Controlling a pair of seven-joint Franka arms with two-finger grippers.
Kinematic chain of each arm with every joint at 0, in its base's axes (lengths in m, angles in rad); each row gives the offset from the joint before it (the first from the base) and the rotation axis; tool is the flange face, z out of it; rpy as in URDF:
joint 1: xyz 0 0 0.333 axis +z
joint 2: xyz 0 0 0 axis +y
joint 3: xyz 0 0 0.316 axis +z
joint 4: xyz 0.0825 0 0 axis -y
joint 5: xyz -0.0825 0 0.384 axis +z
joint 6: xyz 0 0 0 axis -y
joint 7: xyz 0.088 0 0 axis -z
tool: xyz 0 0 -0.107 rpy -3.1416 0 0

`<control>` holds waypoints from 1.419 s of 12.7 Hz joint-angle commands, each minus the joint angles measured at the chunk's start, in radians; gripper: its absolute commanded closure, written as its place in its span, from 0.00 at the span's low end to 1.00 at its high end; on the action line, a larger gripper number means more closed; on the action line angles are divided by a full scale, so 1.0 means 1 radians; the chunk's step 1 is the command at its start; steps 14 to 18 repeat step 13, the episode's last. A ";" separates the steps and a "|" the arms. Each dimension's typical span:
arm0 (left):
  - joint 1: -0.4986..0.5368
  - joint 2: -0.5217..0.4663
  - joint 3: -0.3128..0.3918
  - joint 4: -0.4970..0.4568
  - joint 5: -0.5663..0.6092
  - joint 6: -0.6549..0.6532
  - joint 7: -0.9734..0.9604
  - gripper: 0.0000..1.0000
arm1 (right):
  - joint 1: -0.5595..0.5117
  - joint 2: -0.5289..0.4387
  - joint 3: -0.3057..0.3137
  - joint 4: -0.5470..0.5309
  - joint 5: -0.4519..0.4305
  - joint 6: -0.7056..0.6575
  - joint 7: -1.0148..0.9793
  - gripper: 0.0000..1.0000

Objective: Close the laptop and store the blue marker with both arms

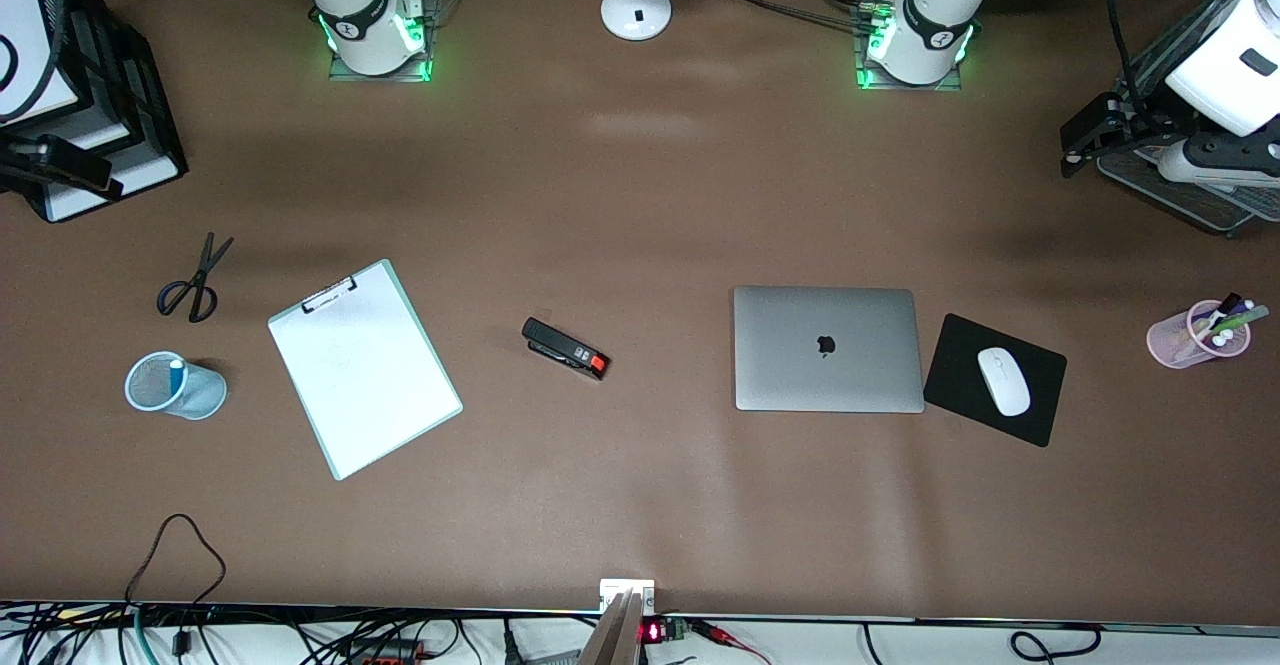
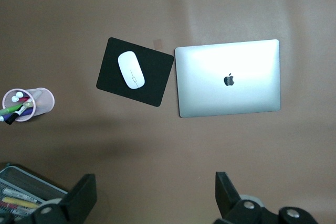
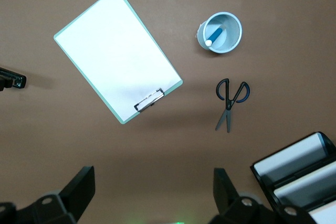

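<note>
The laptop [image 1: 827, 349] lies shut on the table beside the mouse pad [image 1: 995, 378], and the blue marker [image 1: 176, 376] stands in the pale-blue mesh cup [image 1: 160, 400] near the scissors [image 1: 194, 282], so both parts look done. The left gripper [image 2: 152, 195] and right gripper [image 3: 152, 192] hang high over the table with jaws wide and nothing held (I judge the left arm simply waits while the right still moves).

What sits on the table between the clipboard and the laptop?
Only a black stapler with a red end lies between the clipboard and the closed laptop; around it is bare table. The front view shows this.
</note>
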 commanded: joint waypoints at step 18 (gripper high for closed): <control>0.001 -0.005 0.003 -0.003 -0.025 -0.002 0.022 0.00 | -0.002 -0.136 0.007 -0.144 -0.005 0.048 0.008 0.00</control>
